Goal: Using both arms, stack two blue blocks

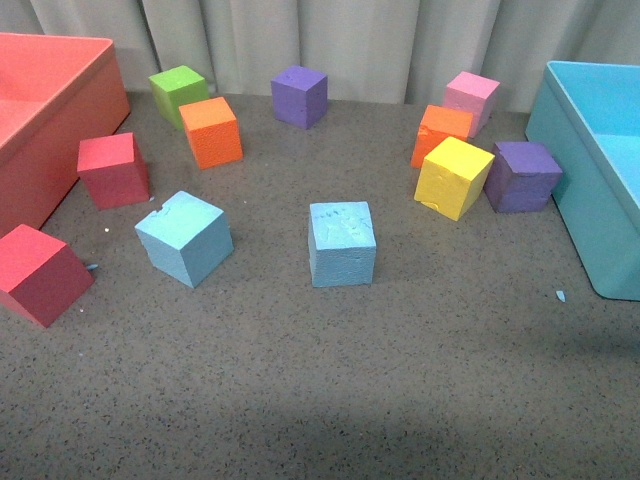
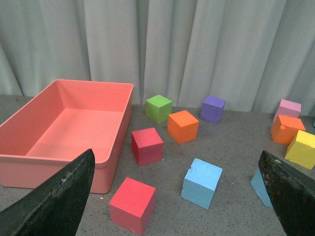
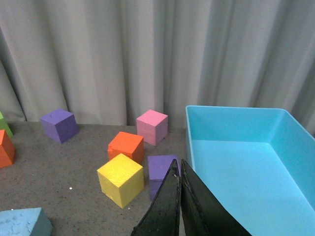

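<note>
Stacking not yet begun: left blue block (image 1: 184, 238) and central blue block (image 1: 342, 243) sit apart on the table (image 1: 400, 390), left claw (image 2: 176, 155) wide, right claw (image 3: 178, 166) pinched together empty; next, probably, grasp one.

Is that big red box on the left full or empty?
Empty: the left wrist view shows the red box with a bare floor, nothing inside.

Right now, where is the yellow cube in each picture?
Front view: the yellow cube sits right of centre, beside a purple cube.
Left wrist view: the yellow cube is cut off by the frame edge, next to the orange cube.
Right wrist view: the yellow cube is in front of the orange cube, near the turquoise bin.
Shared landmark: the orange cube with the pink cube behind it.
</note>
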Motion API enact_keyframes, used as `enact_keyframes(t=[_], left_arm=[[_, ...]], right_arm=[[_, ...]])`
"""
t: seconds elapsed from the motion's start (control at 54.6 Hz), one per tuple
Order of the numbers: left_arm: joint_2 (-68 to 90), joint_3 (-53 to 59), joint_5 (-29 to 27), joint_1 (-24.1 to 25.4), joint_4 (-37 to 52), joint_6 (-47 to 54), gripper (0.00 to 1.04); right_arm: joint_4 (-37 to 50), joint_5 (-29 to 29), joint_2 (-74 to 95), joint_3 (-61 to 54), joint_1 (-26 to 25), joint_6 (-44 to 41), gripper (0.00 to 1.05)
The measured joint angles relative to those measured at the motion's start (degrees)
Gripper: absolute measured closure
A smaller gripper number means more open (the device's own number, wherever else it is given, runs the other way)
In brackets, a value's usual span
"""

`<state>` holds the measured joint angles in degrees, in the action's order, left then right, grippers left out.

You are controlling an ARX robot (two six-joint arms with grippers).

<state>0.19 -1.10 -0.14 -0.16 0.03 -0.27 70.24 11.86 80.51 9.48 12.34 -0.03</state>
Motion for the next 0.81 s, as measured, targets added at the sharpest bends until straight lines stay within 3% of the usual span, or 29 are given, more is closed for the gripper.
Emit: enact_keyframes(t=[0.128,0.531,0.623,0.806], left_arm=[[0.0,0.0,0.07,0.0,0.0,0.0,0.07],[0.0,0.0,0.04,0.0,0.0,0.0,0.07],[0.0,0.0,0.04,0.0,0.0,0.0,0.07],[0.0,0.0,0.02,0.0,0.0,0.0,0.07]], right_arm=[[-8.5,-1.88,-9.07,-1.79,-2.38,0.0,1.04],[-21.27,-6.6,-28.41,-7.26,-7.06,0.02,1.04],[-24.98,-11.23,-32.72,-8.04,-10.51,0.0,1.04],[-31.45,-11.69,-40.46,-8.85,-12.15,0.02,1.04]])
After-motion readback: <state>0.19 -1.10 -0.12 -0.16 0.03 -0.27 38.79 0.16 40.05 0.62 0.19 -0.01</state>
